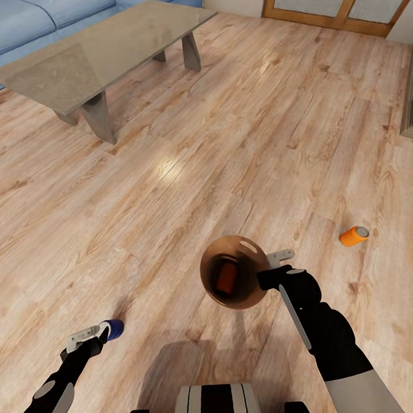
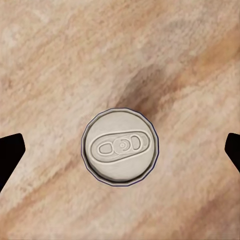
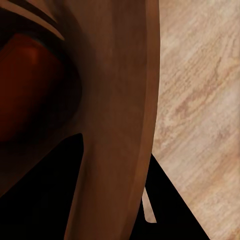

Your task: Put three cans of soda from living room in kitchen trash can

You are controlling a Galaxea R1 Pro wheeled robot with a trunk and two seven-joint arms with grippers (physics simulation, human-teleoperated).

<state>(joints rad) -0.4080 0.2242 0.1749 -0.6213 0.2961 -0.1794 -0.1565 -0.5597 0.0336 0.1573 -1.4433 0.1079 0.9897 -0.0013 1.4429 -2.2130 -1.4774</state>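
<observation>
A pale wood plank floor (image 1: 239, 138) runs across the living room. A glass-topped coffee table (image 1: 101, 48) stands far from the robot, with a blue sofa (image 1: 33, 19) just behind it.

The right gripper (image 1: 274, 269) holds a round bin (image 1: 235, 271) by its rim, its jaws clamped on the wall, lifted above the floor. Inside the brown bin lies one orange can (image 1: 225, 277). In the right wrist view the bin's wall (image 3: 117, 100) passes between dark fingers (image 3: 170, 200), with the can's reddish side (image 3: 27, 85) showing inside.

To the right of the bin, well apart, a second orange can (image 1: 354, 235) stands upright on the floor.

To the left of the bin, nearer the robot, a blue can (image 1: 113, 328) stands upright on the floor. The left gripper (image 1: 95, 334) is at it. The left wrist view looks straight down on its silver top (image 2: 120, 147), with the fingers (image 2: 10, 155) spread wide on either side, not touching.
</observation>
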